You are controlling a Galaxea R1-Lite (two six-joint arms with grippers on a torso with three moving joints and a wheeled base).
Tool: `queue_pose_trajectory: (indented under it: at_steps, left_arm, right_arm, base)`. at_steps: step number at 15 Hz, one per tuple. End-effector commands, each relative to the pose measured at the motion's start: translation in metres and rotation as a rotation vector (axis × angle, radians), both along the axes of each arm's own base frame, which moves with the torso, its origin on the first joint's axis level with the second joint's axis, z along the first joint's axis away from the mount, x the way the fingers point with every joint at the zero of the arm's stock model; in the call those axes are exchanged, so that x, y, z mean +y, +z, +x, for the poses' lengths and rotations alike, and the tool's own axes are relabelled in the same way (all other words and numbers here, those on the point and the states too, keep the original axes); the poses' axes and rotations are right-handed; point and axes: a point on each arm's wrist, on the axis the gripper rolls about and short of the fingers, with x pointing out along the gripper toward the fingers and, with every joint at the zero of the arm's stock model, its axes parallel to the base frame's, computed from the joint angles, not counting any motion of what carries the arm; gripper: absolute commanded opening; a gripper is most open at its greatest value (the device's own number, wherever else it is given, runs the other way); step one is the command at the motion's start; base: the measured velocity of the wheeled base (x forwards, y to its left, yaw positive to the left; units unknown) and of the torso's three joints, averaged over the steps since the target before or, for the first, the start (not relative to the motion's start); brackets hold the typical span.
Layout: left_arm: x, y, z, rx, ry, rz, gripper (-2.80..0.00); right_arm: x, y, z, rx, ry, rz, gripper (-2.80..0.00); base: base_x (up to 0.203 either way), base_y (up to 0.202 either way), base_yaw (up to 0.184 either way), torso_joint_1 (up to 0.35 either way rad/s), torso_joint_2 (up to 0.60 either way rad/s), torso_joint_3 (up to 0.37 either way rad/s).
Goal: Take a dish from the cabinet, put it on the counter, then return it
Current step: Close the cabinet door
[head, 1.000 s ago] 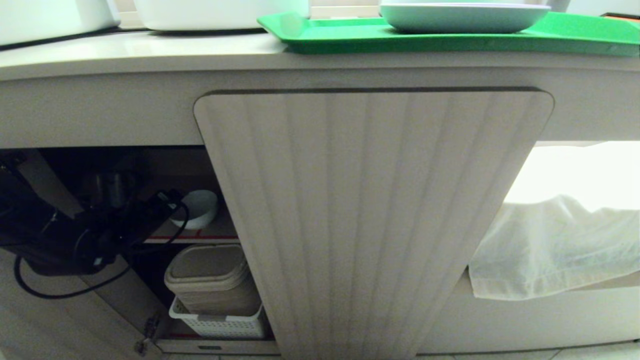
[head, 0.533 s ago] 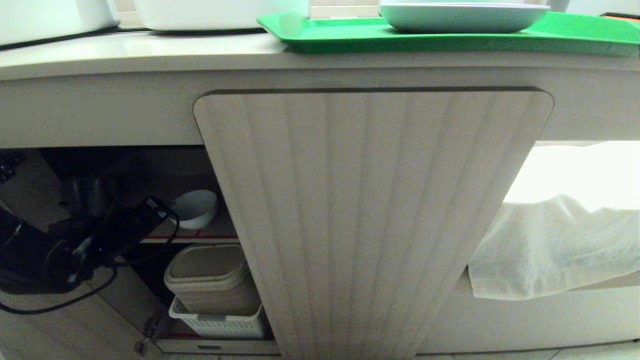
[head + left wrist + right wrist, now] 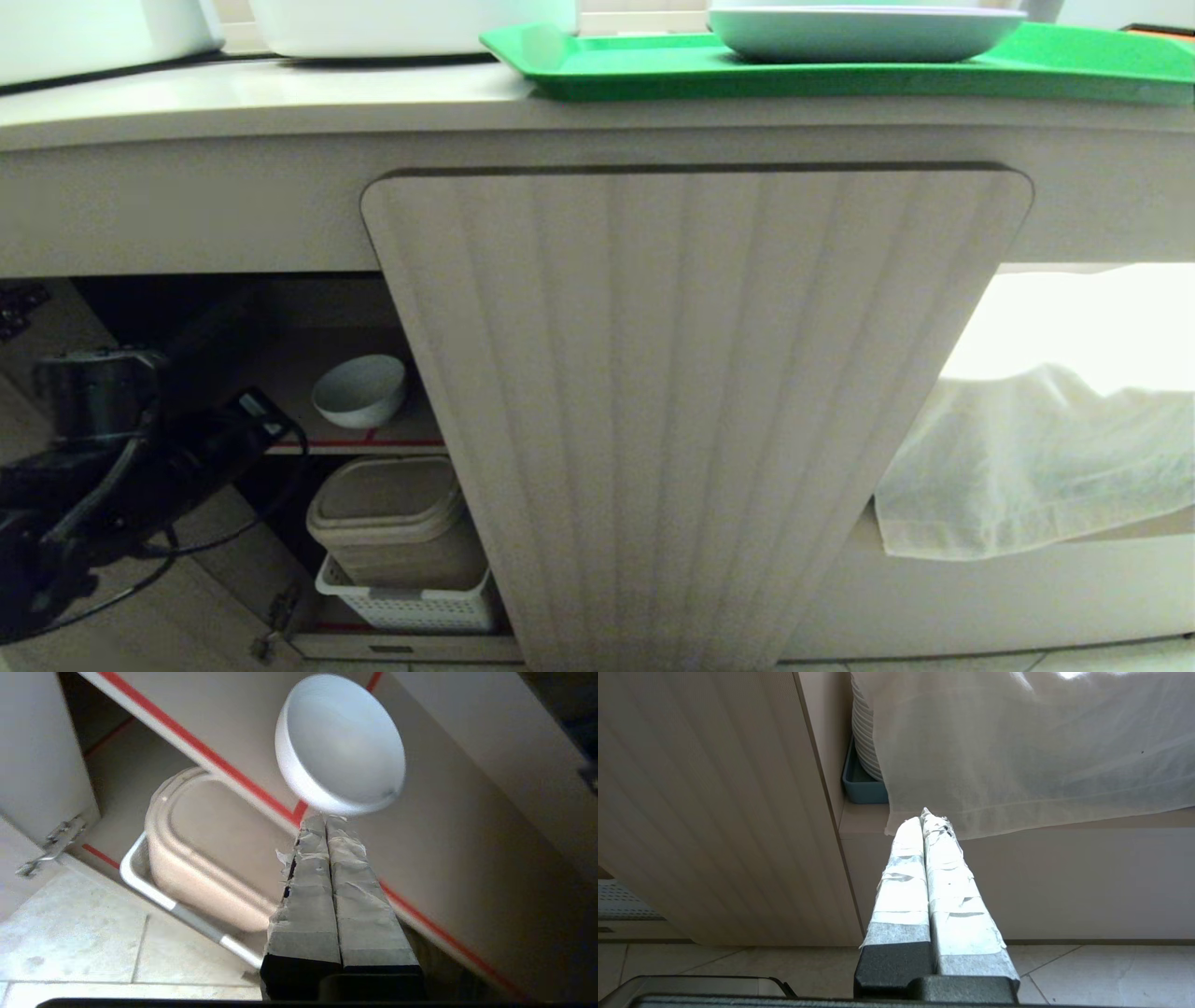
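On cabinet shelf (image 3: 392,437): dish (image 3: 340,745) seemingly just clear of clenched, empty left gripper (image 3: 325,820).

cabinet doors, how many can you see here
2: a closed beige fluted round-cornered cabinet door at the middle, and an open beige cabinet door swung out at the left. Others may lie outside the views.

Kitchen corner, seen low, in daylight.
A pale tiled floor (image 3: 1087,970) lies below; a thin white cloth (image 3: 1036,457) hangs at the right; a green tray (image 3: 653,70) sits on top.

Glossy white bowl (image 3: 359,390), fluted matt door (image 3: 695,401), sheer cloth (image 3: 1036,467)
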Motion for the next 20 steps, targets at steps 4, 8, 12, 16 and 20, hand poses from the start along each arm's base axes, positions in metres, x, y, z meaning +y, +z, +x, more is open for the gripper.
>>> queue_pose_trajectory:
  at_steps: [4, 8, 12, 16, 20]
  left_arm:
    - [0.003, 0.012, -0.061, -0.044, -0.014, 0.119, -2.8]
    - [0.014, 0.006, -0.112, -0.038, 0.042, 0.241, -2.8]
    - [0.01, 0.0, -0.15, -0.066, 0.036, 0.335, -2.8]
    - [0.003, 0.005, -0.17, -0.15, -0.045, 0.438, -2.8]
    - [-0.003, -0.001, -0.196, -0.15, -0.144, 0.568, -2.8]
  right_arm:
    - [0.0, 0.0, 0.0, -0.001, 0.0, 0.0, -2.8]
    - [0.0, 0.0, 0.0, -0.002, 0.0, 0.0, -2.8]
    - [0.0, 0.0, 0.0, 0.0, 0.0, 0.0, -2.8]
    - [0.0, 0.0, 0.0, -0.002, 0.0, 0.0, -2.8]
    - [0.0, 0.0, 0.0, 0.0, 0.0, 0.0, -2.8]
  base:
    - [0.0, 0.0, 0.0, 0.0, 0.0, 0.0]
    - [0.0, 0.0, 0.0, 0.0, 0.0, 0.0]
    - [0.0, 0.0, 0.0, 0.0, 0.0, 0.0]
    - [0.0, 0.0, 0.0, 0.0, 0.0, 0.0]
    - [0.0, 0.0, 0.0, 0.0, 0.0, 0.0]
